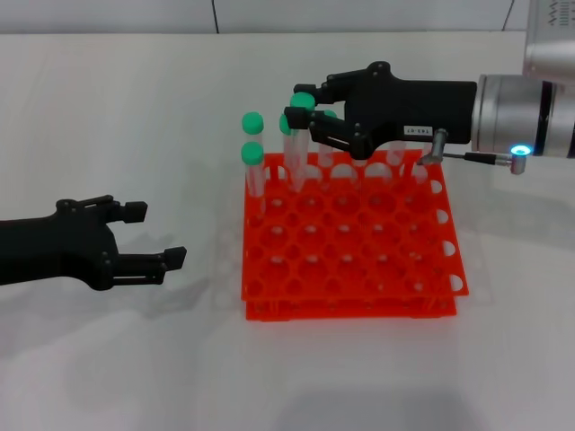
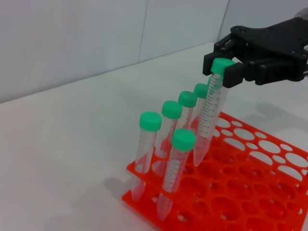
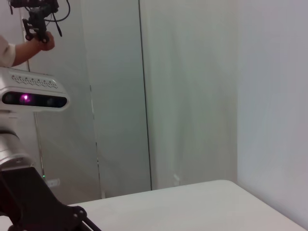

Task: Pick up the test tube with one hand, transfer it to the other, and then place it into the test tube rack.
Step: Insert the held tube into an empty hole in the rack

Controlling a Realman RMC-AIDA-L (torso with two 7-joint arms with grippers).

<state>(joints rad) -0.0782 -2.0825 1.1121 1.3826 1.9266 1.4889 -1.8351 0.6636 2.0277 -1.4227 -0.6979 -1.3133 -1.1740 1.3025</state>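
Note:
The orange-red test tube rack (image 1: 359, 292) (image 2: 250, 192) lies in the middle of the white table. Over its far left corner my right gripper (image 1: 301, 110) (image 2: 225, 68), the one with the white label, is shut on the green cap of the test tube (image 2: 211, 113). That tube hangs nearly upright, tilted slightly, with its tip down at a hole in the back rows. Several other green-capped tubes (image 2: 150, 139) stand in the holes beside it. My left gripper (image 1: 154, 235) hovers open and empty over the table left of the rack. The right wrist view shows neither tube nor rack.
White tabletop (image 1: 108, 359) surrounds the rack, and a wall rises behind it. A thin metal rod with a blue light (image 1: 519, 151) sticks out beside the right wrist, above the rack's far right corner.

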